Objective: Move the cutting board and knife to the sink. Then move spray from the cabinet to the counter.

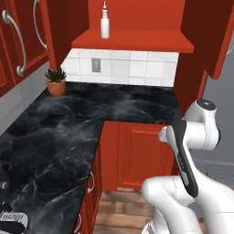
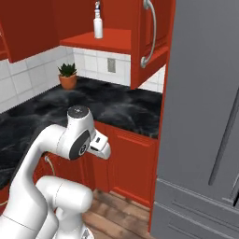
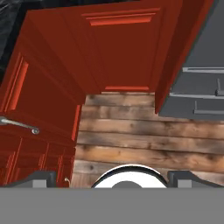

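Observation:
The spray (image 1: 104, 23) (image 2: 98, 22), a slim white bottle with a pointed nozzle, stands upright on the red shelf of the open cabinet (image 1: 137, 42) (image 2: 112, 39). Below it the black marble counter (image 1: 68, 132) (image 2: 112, 105) runs around the corner. My arm is folded low in front of the counter, far below the spray. In the hand view my gripper (image 3: 113, 178) points down at the wooden floor (image 3: 144, 135), its fingertips (image 3: 41, 177) wide apart and nothing between them, so it is open. The cutting board, the knife and the sink are out of view.
A potted plant (image 1: 55, 81) (image 2: 68, 76) sits at the counter's back left. The cabinet's open door (image 2: 149, 37) hangs right of the shelf. A tall grey fridge (image 2: 200, 116) stands at the right. Red base cabinets (image 1: 137, 155) (image 3: 118, 48) are under the counter.

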